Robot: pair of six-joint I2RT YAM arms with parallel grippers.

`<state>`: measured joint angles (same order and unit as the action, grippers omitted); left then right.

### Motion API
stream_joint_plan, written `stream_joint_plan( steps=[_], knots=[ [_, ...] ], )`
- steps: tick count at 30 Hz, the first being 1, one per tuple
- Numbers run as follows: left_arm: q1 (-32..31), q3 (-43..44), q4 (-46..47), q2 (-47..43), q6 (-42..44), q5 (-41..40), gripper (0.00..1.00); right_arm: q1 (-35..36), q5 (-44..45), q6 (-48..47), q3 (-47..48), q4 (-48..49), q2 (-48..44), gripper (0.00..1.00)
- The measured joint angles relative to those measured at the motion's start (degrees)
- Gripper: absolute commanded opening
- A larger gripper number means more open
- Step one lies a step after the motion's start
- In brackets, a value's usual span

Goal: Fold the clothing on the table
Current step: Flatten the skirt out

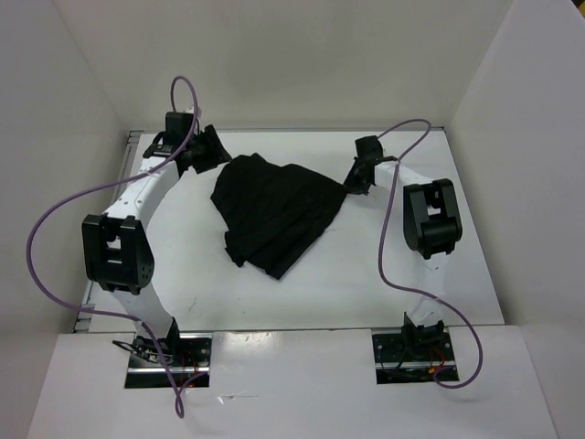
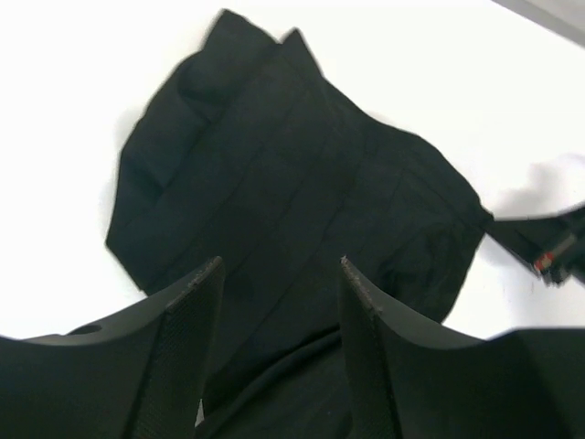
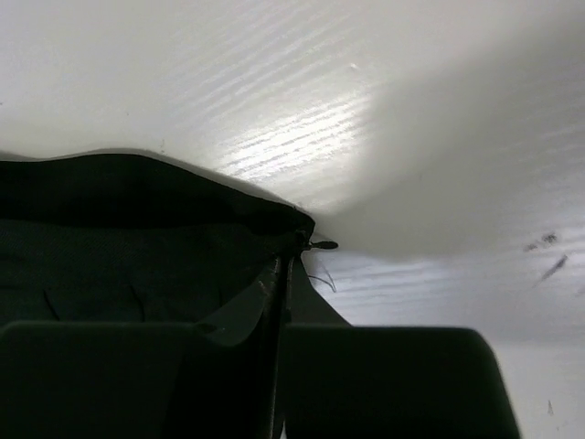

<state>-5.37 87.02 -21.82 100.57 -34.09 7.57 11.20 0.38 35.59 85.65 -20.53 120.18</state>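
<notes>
White table (image 1: 320, 302), boxed in by white walls (image 1: 73, 110), carries the crumpled black pleated skirt (image 1: 274, 215) near its centre, long axis running from 2 o'clock down to 7 o'clock. Right fingers (image 3: 393, 384) are clamped on its 2 o'clock corner. Left fingers (image 2: 183, 347) stand apart over its 11 o'clock edge.

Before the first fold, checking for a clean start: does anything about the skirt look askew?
Yes. The skirt lies bunched and skewed on the table, its layers overlapping unevenly instead of flat. The right gripper is shut on its right corner; the left gripper stands open near its far left edge.
</notes>
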Motion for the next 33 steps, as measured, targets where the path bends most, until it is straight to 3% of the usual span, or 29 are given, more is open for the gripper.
stream_joint_plan(
  steps=[4, 9, 14, 20, 27, 28, 33],
  knots=[
    [0.5, 0.8, 2.6, 2.1, 4.9, 6.6, 0.67, 0.3, 2.8, 2.1, -3.5, -2.3, -3.9, 0.0],
    [0.0, 9.6, 2.4, 11.6, 15.1, 11.6, 0.67, 0.4, 5.8, 4.5, -9.8, -5.7, -11.1, 0.0],
    [-1.4, 21.7, -0.4, 21.0, 25.7, 13.7, 0.67, 0.6, 6.4, 5.7, -10.8, -7.5, -11.8, 0.0],
    [-2.1, 30.1, -0.4, 28.7, 29.9, 16.2, 0.63, 0.9, 7.1, 6.1, -11.3, -10.0, -11.8, 0.0],
    [-2.1, 29.1, 1.0, 36.2, 28.0, 17.2, 0.15, 0.9, 8.5, 5.8, -11.0, -12.3, -11.8, 0.0],
    [-2.1, 28.2, 1.3, 36.6, 27.5, 17.1, 0.0, 0.9, 8.7, 5.7, -11.0, -12.6, -11.8, 0.0],
    [-2.1, 23.9, 4.1, 36.6, 25.0, 14.5, 0.0, 0.9, 8.9, 5.7, -11.0, -13.1, -11.9, 0.0]
  ],
)
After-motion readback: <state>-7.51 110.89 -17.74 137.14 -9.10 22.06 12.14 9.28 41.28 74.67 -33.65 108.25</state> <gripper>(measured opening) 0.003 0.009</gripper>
